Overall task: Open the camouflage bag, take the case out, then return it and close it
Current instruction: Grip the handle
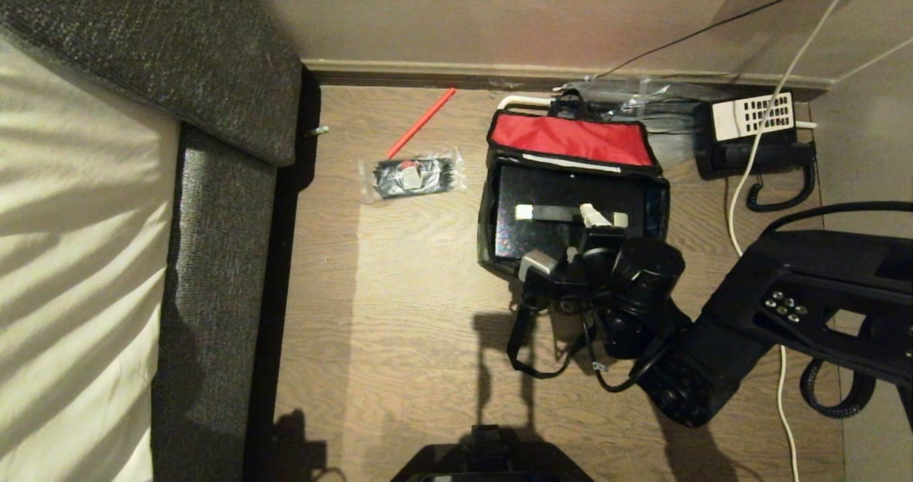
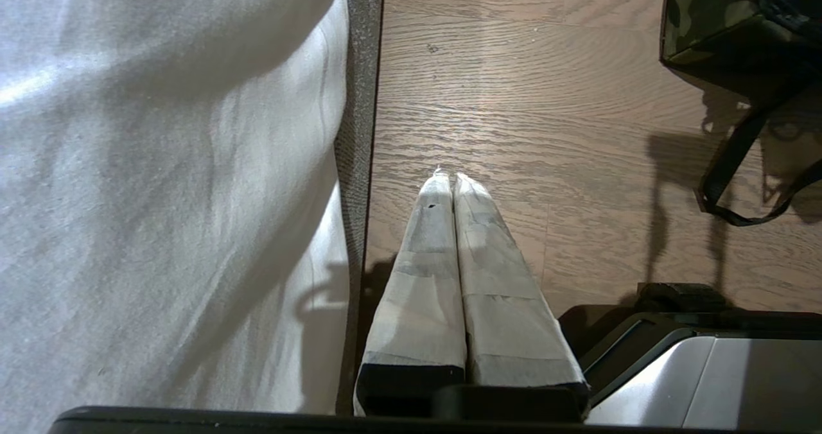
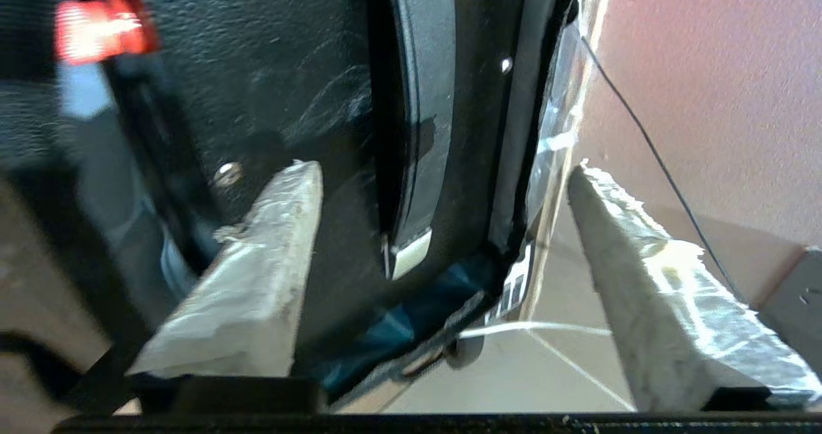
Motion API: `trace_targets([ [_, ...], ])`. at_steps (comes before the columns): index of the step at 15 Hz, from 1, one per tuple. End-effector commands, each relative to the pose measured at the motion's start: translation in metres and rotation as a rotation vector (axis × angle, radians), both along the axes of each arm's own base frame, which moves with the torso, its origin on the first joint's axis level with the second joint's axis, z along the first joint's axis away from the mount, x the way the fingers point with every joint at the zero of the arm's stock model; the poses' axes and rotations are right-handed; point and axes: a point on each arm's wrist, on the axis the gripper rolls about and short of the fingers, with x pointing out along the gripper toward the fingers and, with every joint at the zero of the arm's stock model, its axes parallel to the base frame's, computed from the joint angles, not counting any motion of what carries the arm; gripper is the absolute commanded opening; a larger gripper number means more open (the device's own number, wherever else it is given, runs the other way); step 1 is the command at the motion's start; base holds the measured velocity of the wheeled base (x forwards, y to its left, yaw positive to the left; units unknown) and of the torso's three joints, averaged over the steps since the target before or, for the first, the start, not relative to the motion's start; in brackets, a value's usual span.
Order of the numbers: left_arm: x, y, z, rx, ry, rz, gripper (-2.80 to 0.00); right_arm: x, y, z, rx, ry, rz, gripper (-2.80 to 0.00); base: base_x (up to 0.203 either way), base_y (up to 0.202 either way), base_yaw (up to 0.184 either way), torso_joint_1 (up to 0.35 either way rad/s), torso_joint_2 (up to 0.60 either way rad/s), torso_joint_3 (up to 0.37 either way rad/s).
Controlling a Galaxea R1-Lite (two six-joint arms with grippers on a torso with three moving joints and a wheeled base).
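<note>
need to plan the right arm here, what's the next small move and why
Probably close the right gripper on the strap handle and lift. The camouflage bag lies open, the case sits inside it, and the open jaws straddle that handle. If the case has already been out, back away instead.

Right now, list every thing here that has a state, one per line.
camouflage bag: open, red-lined flap folded back.
case: lying flat inside the bag, handle up.
right gripper: open, over the case handle.
left gripper: shut, empty, parked beside the sofa.
telephone: handset on its cradle.
</note>
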Motion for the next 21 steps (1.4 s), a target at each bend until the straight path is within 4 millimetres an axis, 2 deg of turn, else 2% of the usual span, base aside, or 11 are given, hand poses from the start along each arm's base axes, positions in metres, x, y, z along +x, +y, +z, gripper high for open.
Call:
trace_targets([
  [1, 0.000, 0.000, 0.000, 0.000, 0.002, 0.000, -2.80, -0.008, 0.005, -0.001, -0.005, 0.008, -0.017, 0.00, 0.000, 0.000, 0.000, 0.000, 0.00, 0.000],
  [3, 0.000, 0.000, 0.000, 0.000, 0.002, 0.000, -2.80, -0.016, 0.012, 0.001, 0.003, 0.011, -0.019, 0.00, 0.000, 0.000, 0.000, 0.000, 0.00, 0.000],
  [6, 0.000, 0.000, 0.000, 0.000, 0.001, 0.000, -2.80, -0.016, 0.016, -0.004, 0.007, 0.019, -0.066, 0.00, 0.000, 0.000, 0.000, 0.000, 0.00, 0.000],
  [12, 0.000, 0.000, 0.000, 0.000, 0.000, 0.000, -2.80, -0.001, 0.023, -0.018, 0.014, 0.023, -0.113, 0.00, 0.000, 0.000, 0.000, 0.000, 0.00, 0.000],
  [14, 0.000, 0.000, 0.000, 0.000, 0.000, 0.000, -2.80, 0.006, 0.021, -0.016, 0.044, 0.004, -0.124, 0.00, 0.000, 0.000, 0.000, 0.000, 0.00, 0.000],
  [17, 0.000, 0.000, 0.000, 0.000, 0.000, 0.000, -2.80, 0.011, 0.019, -0.002, 0.073, -0.037, -0.116, 0.00, 0.000, 0.000, 0.000, 0.000, 0.00, 0.000],
  [21, 0.000, 0.000, 0.000, 0.000, 0.001, 0.000, -2.80, 0.018, 0.014, 0.004, 0.070, -0.065, -0.022, 0.00, 0.000, 0.000, 0.000, 0.000, 0.00, 0.000],
])
